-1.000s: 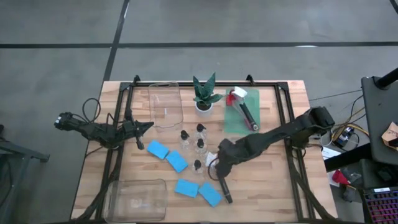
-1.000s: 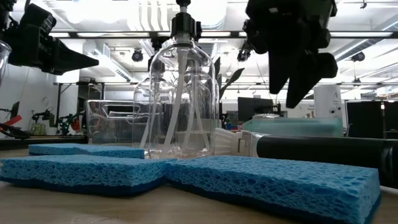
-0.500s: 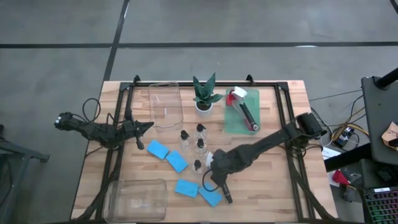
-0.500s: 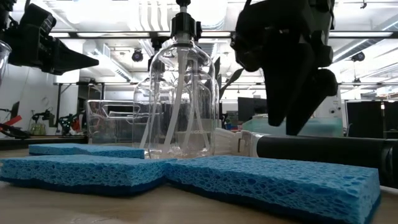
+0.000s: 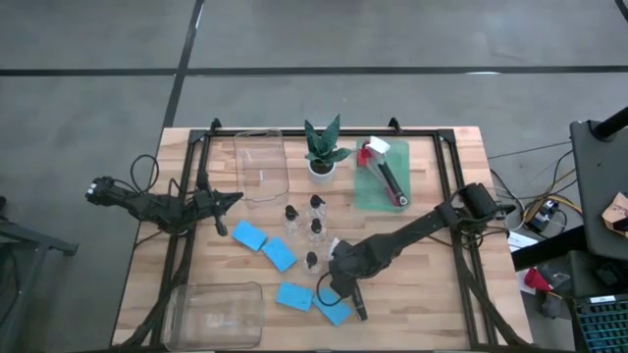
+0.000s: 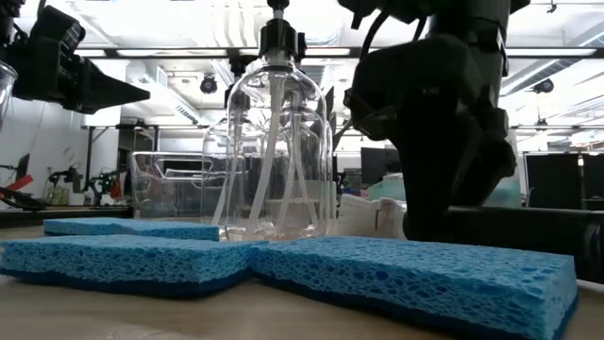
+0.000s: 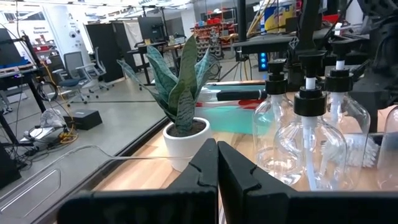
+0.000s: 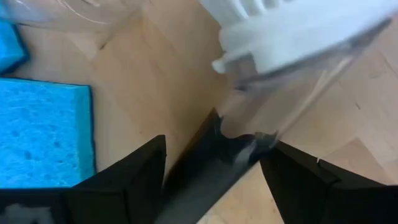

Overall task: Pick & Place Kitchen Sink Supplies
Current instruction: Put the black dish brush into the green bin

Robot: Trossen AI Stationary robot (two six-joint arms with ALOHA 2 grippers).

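Note:
A black dish brush with a white head (image 5: 355, 306) lies flat on the table, its handle (image 6: 533, 229) beside the blue sponges (image 5: 294, 296). My right gripper (image 5: 339, 282) is down over it, open, with one finger on each side of the black neck (image 8: 208, 165) just below the white head (image 8: 298, 31). I cannot tell whether the fingers touch it. Several small clear bottles with black caps (image 5: 316, 227) stand mid-table. A red brush and a black brush lie on a green mat (image 5: 383, 178). My left gripper (image 5: 234, 197) hangs shut above the table's left side.
A potted plant (image 5: 324, 152) stands at the far middle. One clear tray (image 5: 260, 165) is beside it and another (image 5: 216, 314) sits at the near left corner. Sponges (image 5: 248, 235) lie between the bottles and my left arm. A black frame rims the table.
My right gripper has come down and moved toward the table's near edge and slightly left, from beside the bottles to low over the black brush. Its open fingers now straddle the brush neck. The brush, the sponges and the bottles have stayed in place.

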